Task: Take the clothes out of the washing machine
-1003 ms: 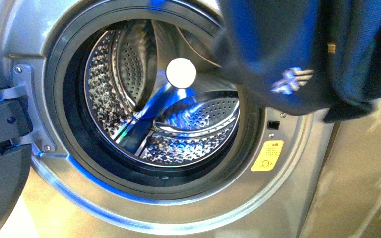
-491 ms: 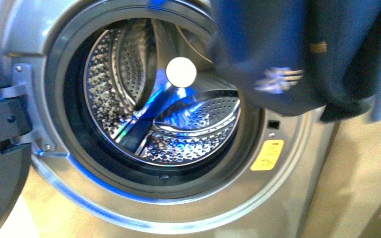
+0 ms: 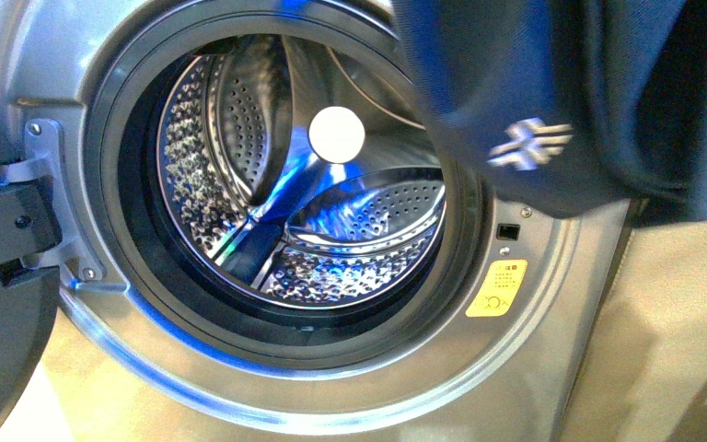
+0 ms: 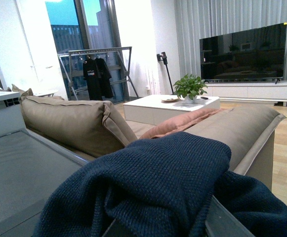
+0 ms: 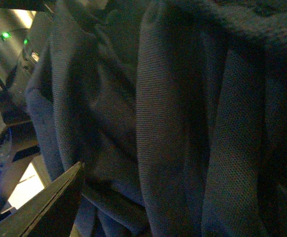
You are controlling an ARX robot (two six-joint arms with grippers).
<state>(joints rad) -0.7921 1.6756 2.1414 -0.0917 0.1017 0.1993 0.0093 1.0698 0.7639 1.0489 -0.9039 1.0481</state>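
The clothes (image 3: 552, 101), a single dark navy garment with a white cross logo (image 3: 529, 143), hang outside the washing machine (image 3: 552, 304). In the front view they sit in front of its face, above and to the right of the drum mouth, covering the upper right of the door ring. The lowest folds end just above the machine's yellow sticker (image 3: 497, 288), not touching it. Through the mouth, the drum (image 3: 239, 138) shows only bare perforated steel, and we see no other fabric inside. The door (image 3: 0, 304) stands swung open on the other side of the mouth.

In the left wrist view the knit is heaped over the left gripper (image 4: 168, 227), with only grey finger edges showing, so we cannot tell whether it is clenched. In the right wrist view fabric fills nearly everything beside the right gripper (image 5: 59, 205). Only one dark finger shows, so we cannot tell its state either, nor which arm bears the load.

We judge the pull from the drum done and the carry away from the machine in hand. The next move calls for a firm hold and for drawing the trailing folds clear of the door ring and latch. The garment then has to go to a drop-off place that no view shows.
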